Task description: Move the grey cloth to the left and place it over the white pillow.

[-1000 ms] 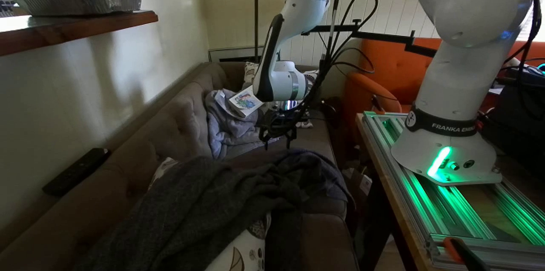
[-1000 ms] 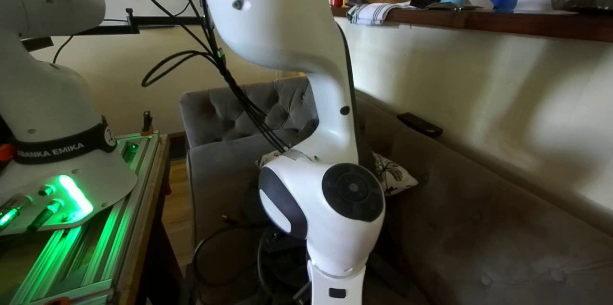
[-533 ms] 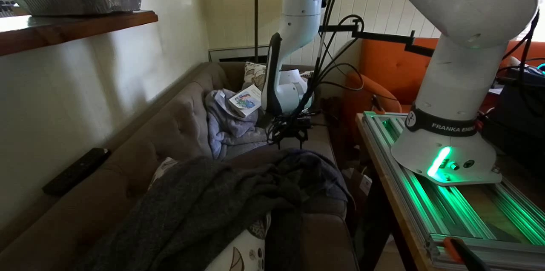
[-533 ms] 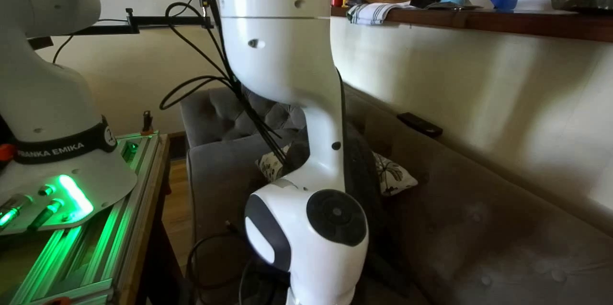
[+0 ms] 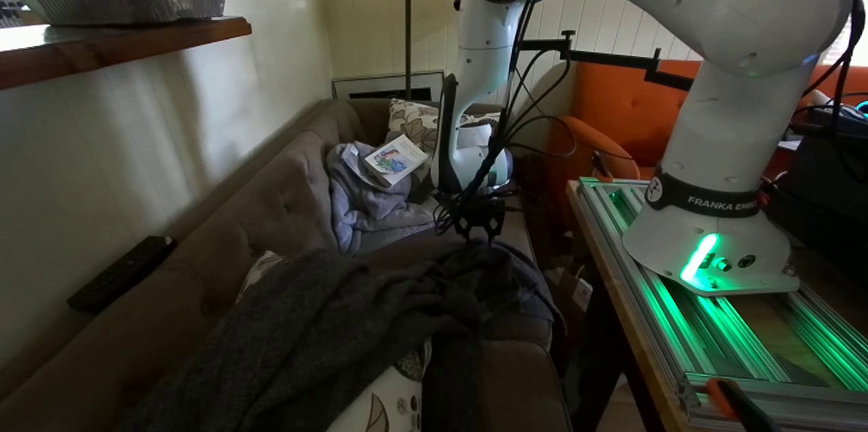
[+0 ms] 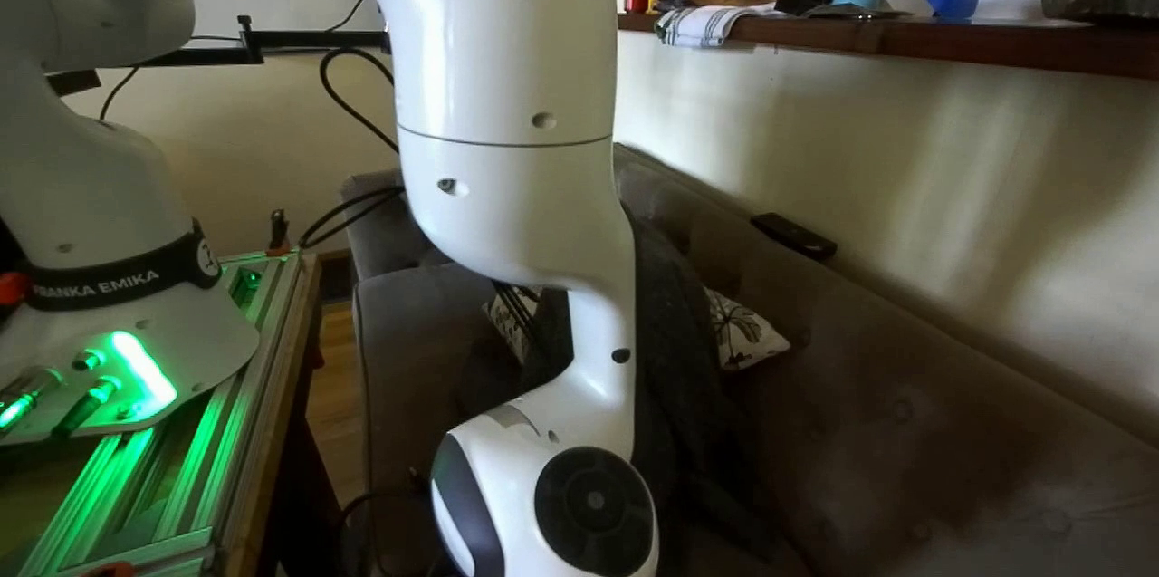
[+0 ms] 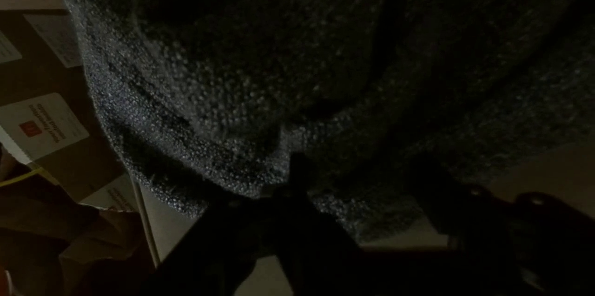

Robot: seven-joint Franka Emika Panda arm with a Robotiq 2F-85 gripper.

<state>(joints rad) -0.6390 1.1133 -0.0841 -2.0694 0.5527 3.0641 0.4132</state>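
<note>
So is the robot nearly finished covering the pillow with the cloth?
Not yet, it seems. Done: the cloth already lies over part of the pillow. In hand: the gripper is open right by one end of the cloth, but I can't tell if it touches. Left: probably gripping that end, pulling it across and letting go, because bits of the pillow peek out.

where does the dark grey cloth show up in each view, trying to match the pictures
In an exterior view: dark grey cloth at lower middle, below and right of the long black object.
In an exterior view: dark grey cloth near the centre, partly hidden by the arm, lower than the long black object.
Wrist view: dark grey cloth fills most of the upper picture.
Shared landmark: the long black object, in both exterior views only.
</note>
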